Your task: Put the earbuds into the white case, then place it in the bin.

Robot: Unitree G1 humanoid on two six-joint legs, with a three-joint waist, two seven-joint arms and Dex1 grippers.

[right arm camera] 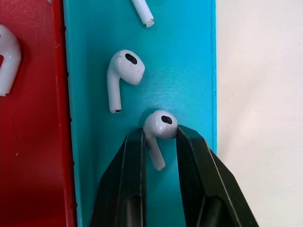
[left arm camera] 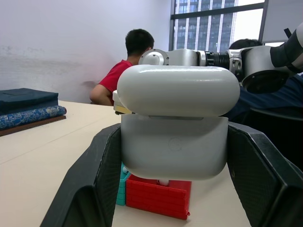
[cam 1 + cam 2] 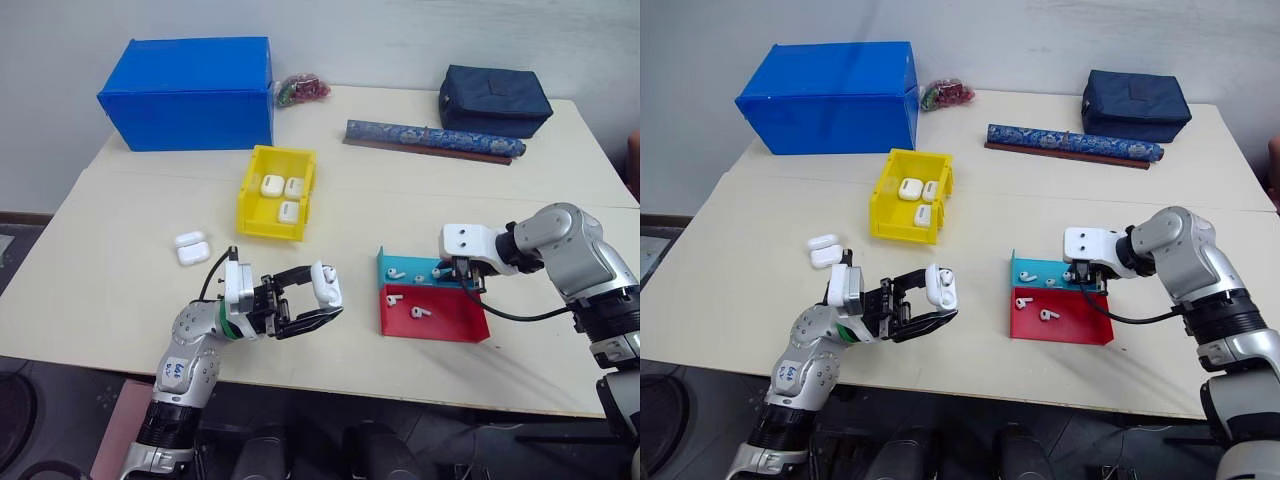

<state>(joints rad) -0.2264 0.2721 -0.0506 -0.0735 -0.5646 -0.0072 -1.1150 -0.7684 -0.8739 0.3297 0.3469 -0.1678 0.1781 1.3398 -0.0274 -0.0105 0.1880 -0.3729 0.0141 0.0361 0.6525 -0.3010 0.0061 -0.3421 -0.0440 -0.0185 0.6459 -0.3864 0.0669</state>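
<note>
- Left eye view: the left gripper (image 3: 322,303) is closed on a white case (image 3: 326,285), held above the tabletop (image 3: 120,290) near its front edge, the fingers pointing toward the robot's right.
- Left wrist view shows the case (image 2: 177,147) clamped by its two short sides between the black fingers (image 2: 92,184), its long axis running straight across from one finger to the other; the hinged lid (image 2: 178,91) stands wide open, swung back from the body.
- Right wrist view: the right gripper (image 1: 160,142) has its fingers drawn in around one earbud (image 1: 160,127) on the floor of the teal tray (image 1: 189,71). The bud's head sits at the fingertips and its stem runs back into the gap between them, roughly along the fingers. Contact looks close on both sides, but a firm pinch cannot be told.
- A second earbud (image 1: 120,75) lies just beyond it in the same tray, stem roughly parallel to the first, and the stem tip of a third (image 1: 143,13) shows farther on.
- The red tray (image 3: 440,312) touches the teal one on its near side and holds two more earbuds (image 3: 417,313).
- The yellow bin (image 3: 252,200) sits farther back on the tabletop, in front of the blue box (image 3: 190,92), with three white cases (image 3: 283,194) inside.
- Another open case (image 3: 190,247) rests on the tabletop to the left of the bin.
</note>
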